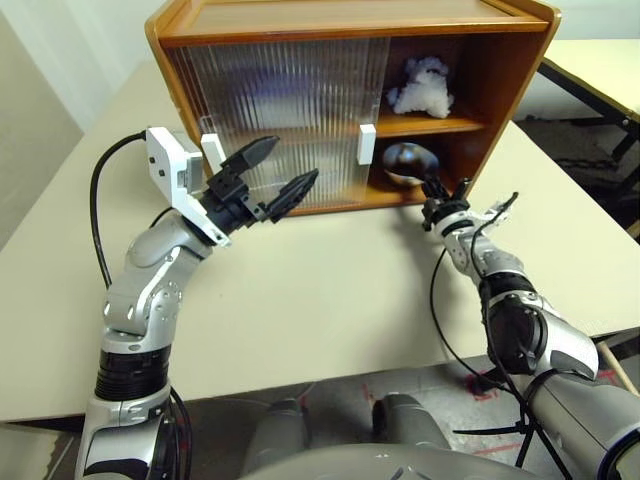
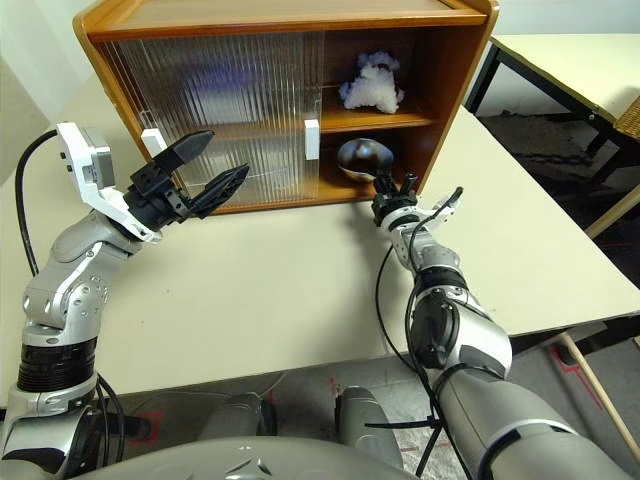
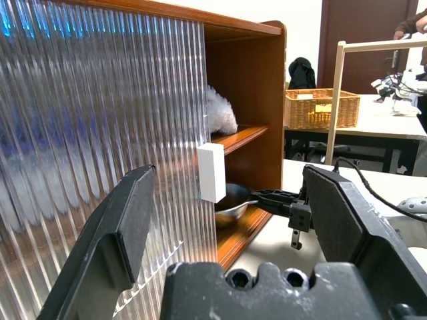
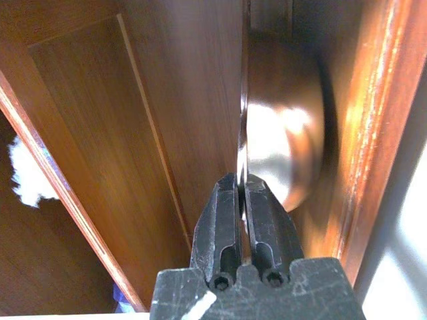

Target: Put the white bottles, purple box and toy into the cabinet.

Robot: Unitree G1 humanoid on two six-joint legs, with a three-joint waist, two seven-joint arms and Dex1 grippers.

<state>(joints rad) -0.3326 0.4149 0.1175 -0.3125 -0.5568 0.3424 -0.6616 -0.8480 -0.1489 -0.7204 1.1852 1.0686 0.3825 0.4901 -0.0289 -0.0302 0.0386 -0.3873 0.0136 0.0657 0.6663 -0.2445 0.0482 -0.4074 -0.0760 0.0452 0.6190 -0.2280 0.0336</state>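
- Nearest the head camera, the left gripper (image 1: pixel 278 172) hangs above the worktop (image 1: pixel 330 300) with its jaws wide and nothing between them, pointing at the ribbed sliding door (image 1: pixel 280 120).
- Toy (image 1: pixel 420 88): it sits on the inner shelf (image 1: pixel 435 124) in the open bay of the cabinet (image 1: pixel 350 20), at about 2 o'clock from the left gripper.
- Directly below the toy, at 6 o'clock, a metal bowl (image 1: pixel 408 163) lies in the bottom compartment; the right gripper (image 4: pixel 241 200) has its jaws pinched shut on the bowl's thin rim, reaching in from the front edge.
- White bottles and purple box: only a blurred bluish patch shows behind the ribbed door, so I cannot tell where they lie.
- Step in hand, as I judge it: the toy is stowed and the right arm is dealing with the bowl.
- Next move calls for letting go of the rim cleanly and drawing the arm straight out toward 6 o'clock, clear of the white handle (image 1: pixel 366 143) and the shelf.
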